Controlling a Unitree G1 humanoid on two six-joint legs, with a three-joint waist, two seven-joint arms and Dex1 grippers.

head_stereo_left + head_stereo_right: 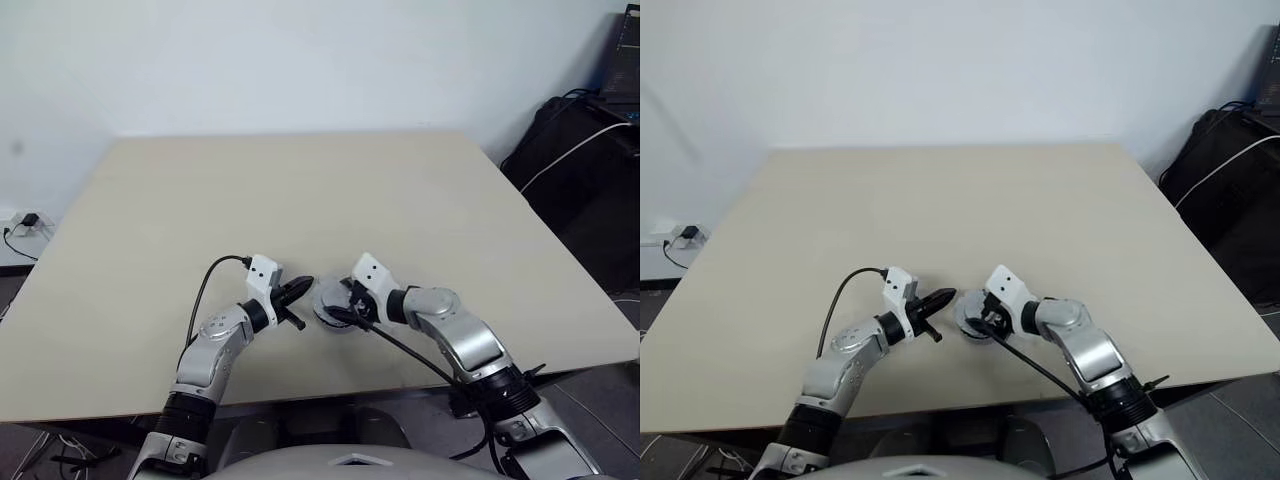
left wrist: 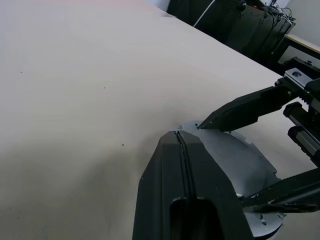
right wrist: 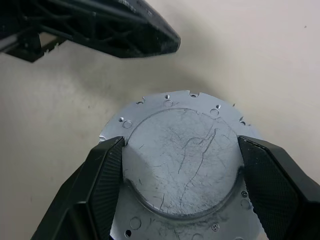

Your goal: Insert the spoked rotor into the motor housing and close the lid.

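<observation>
The lid (image 3: 180,165) is a silver-grey disc lying plain face up, with a scratched raised centre circle. It sits near the table's front edge (image 1: 328,296). My right gripper (image 1: 338,305) is shut on the lid, one black finger (image 3: 100,185) on each side of the raised circle. I cannot tell whether the lid rests on the table or hangs just above it. My left gripper (image 1: 300,289) is shut and empty, its tip just left of the lid's rim. The spoked rotor and the motor housing are hidden or out of view.
The beige table (image 1: 300,190) stretches wide behind both grippers. Black bags and equipment with a white cable (image 1: 580,150) stand off the table's right side. A power strip (image 1: 25,222) is low on the wall at the left.
</observation>
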